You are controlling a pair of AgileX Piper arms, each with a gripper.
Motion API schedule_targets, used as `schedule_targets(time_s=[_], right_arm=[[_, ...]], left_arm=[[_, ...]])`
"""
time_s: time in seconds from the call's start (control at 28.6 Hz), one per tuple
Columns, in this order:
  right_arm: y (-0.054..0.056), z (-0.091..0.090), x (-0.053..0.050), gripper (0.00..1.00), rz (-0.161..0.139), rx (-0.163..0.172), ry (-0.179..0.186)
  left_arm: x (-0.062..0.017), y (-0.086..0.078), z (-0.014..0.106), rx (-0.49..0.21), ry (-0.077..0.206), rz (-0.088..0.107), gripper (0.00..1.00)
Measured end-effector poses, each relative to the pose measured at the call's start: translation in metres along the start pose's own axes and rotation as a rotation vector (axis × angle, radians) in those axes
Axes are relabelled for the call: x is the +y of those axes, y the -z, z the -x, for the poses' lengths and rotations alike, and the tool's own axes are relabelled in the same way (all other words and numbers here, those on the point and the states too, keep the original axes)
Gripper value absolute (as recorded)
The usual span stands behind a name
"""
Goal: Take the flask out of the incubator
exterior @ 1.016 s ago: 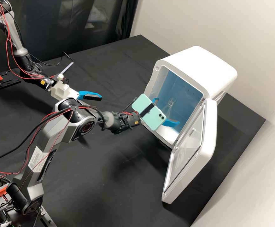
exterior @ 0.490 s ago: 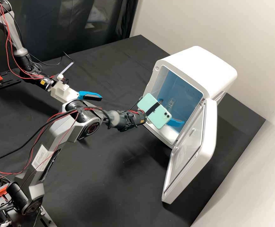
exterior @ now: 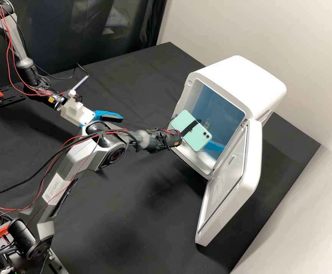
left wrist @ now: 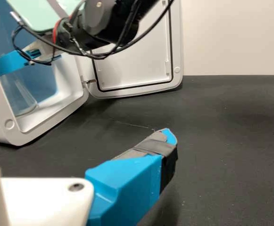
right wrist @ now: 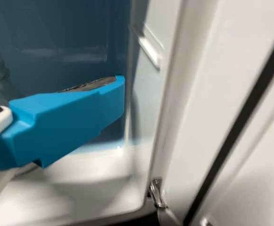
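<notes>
The flask (exterior: 207,123), clear glass, stands upright on the floor of the incubator (exterior: 246,82), toward the back of its blue chamber. The right gripper (exterior: 213,146) is inside the chamber, with one finger to either side of the flask's upper part. I cannot tell whether it touches the glass, nor whether it is open or closed, since the phone (exterior: 190,129) strapped to that wrist covers most of it from above. The right arm runs nearly level over the bench (exterior: 154,213) and in through the opening. The door (exterior: 230,179) stands wide open, its inner face turned toward the arms.

The left gripper (exterior: 117,116) hovers low over the bench, well apart from the incubator and pointing toward it. In the left wrist view one blue finger (left wrist: 141,169) is in plain sight and what seems to be the other is barely visible far to its side, so the gripper looks open, with nothing between its tips.

The incubator sits on the bench near the pale wall (exterior: 268,34).
</notes>
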Motion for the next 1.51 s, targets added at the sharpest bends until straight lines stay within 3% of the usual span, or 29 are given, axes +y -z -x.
schedule_targets(time_s=[0.21, 0.25, 0.63, 1.51], right_arm=[[0.001, -0.006, 0.000, 1.00, 0.010, 0.000, -0.004], [0.001, -0.006, -0.001, 0.00, 0.009, 0.000, 0.000], [0.009, -0.004, -0.011, 0.00, 0.023, 0.013, 0.031], [0.009, -0.006, -0.011, 0.00, 0.027, 0.015, 0.029]], left_arm=[[-0.0001, 0.000, 0.000, -0.002, 0.000, 0.000, 1.00], [-0.0001, 0.000, 0.000, -0.002, 0.000, 0.000, 1.00], [-0.0001, 0.000, 0.000, -0.002, 0.000, 0.000, 1.00], [-0.0001, 0.000, 0.000, -0.002, 0.000, 0.000, 1.00]])
